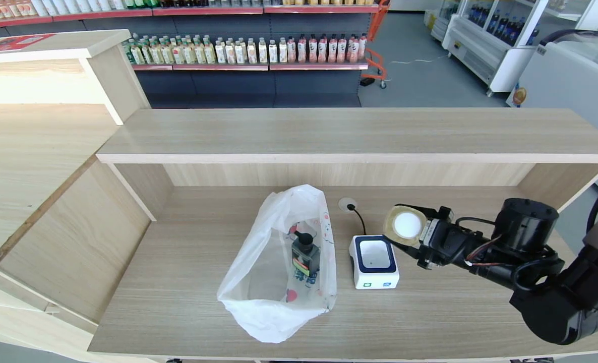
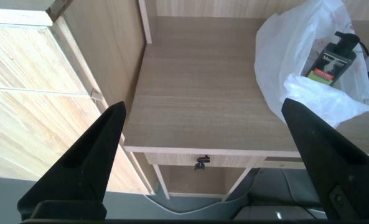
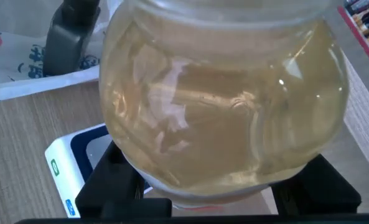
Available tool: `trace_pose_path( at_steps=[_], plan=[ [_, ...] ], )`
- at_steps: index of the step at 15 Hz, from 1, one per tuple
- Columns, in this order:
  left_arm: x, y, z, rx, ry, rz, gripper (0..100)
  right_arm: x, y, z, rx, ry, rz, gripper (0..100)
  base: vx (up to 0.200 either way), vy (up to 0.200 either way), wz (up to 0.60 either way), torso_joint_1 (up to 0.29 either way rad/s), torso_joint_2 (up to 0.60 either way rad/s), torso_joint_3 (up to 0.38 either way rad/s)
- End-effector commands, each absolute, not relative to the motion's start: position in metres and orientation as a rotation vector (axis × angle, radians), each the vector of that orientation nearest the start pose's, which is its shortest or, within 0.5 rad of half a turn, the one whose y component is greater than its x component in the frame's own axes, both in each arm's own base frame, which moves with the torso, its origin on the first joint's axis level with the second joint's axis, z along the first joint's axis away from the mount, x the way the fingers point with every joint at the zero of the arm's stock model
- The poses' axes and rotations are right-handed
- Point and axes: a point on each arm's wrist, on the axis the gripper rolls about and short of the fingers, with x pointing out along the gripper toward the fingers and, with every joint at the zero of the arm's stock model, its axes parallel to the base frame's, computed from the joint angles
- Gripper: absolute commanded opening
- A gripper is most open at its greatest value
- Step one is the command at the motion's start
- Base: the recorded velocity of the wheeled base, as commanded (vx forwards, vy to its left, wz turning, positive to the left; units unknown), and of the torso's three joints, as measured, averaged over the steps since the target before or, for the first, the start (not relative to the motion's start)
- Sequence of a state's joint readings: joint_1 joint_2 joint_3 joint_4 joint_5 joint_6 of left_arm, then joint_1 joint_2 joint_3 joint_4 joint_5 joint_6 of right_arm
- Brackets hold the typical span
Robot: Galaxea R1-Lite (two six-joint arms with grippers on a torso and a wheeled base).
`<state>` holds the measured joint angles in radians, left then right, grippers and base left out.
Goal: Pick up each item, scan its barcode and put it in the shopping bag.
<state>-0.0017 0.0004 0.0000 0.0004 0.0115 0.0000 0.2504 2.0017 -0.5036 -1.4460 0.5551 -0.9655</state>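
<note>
Grips clear jar [image 1: 406, 224] of pale liquid in right gripper [image 1: 414, 232], just beside scanner [image 1: 374, 261]. Holds left gripper [image 2: 201, 124] wide open over counter [image 1: 178, 302] edge. Shows dark pump bottle [image 1: 305, 257] inside shopping bag [image 1: 258, 282].

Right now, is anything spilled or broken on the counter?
No, nothing looks spilled or broken. The right gripper holds the jar by the scanner, and the dark pump bottle is inside the shopping bag.
</note>
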Motion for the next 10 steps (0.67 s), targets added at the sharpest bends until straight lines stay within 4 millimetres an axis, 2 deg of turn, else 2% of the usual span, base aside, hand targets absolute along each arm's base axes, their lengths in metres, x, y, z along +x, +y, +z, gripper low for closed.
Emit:
trace_pose_path(
  at_steps=[1,4,8,10],
  plan=[
    [-0.023,0.000,0.075,0.000,0.000,0.011,100,0.293,0.087,0.094,-0.897,-0.311,0.785,0,0.000,0.000,0.00,0.000,0.00,0.000],
    [-0.023,0.000,0.075,0.000,0.000,0.011,100,0.290,0.082,0.085,-0.893,-0.317,0.809,0,0.000,0.000,0.00,0.000,0.00,0.000],
    [-0.023,0.000,0.075,0.000,0.000,0.011,100,0.299,0.073,0.055,-0.880,-0.277,0.842,0,0.000,0.000,0.00,0.000,0.00,0.000],
    [-0.023,0.000,0.075,0.000,0.000,0.011,100,0.301,0.073,0.053,-0.878,-0.281,0.854,0,0.000,0.000,0.00,0.000,0.00,0.000]
  ],
)
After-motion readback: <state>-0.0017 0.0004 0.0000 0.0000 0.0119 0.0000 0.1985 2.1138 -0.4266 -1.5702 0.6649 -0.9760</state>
